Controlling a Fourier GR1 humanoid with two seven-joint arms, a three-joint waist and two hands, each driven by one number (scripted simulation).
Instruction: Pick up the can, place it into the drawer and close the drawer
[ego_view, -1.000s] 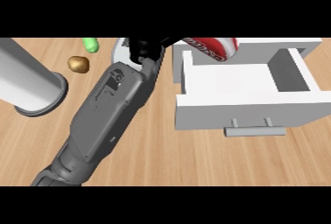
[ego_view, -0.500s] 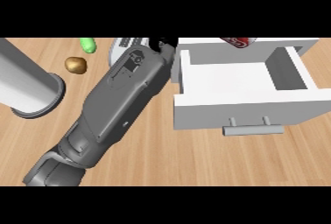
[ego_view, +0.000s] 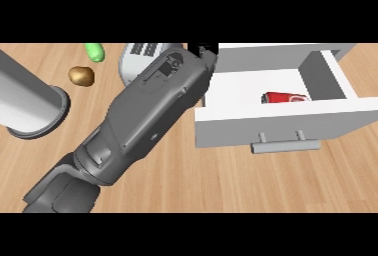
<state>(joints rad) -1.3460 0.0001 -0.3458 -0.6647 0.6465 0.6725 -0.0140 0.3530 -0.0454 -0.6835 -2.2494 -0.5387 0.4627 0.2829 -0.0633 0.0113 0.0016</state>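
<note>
The red can (ego_view: 286, 97) lies on its side inside the open white drawer (ego_view: 244, 127), against the inner face of its front wall, right of the middle. The drawer's grey handle (ego_view: 285, 146) faces me. My right forearm (ego_view: 144, 120) runs from the lower left up to the drawer's left back corner. Only a small black part of my right hand (ego_view: 202, 50) shows there, at the picture's upper edge, apart from the can. A grey cylinder stands at the left edge, and my left arm is out of view.
A brown rounded object (ego_view: 81, 75) and a green one (ego_view: 94, 51) lie on the wooden counter (ego_view: 221, 180) at the upper left. A pale grey striped object (ego_view: 142, 56) is partly hidden behind my right forearm.
The can was held above the drawer's back edge; now it lies inside the drawer, free of my right hand. The right arm has moved right, to over the drawer's left side.
</note>
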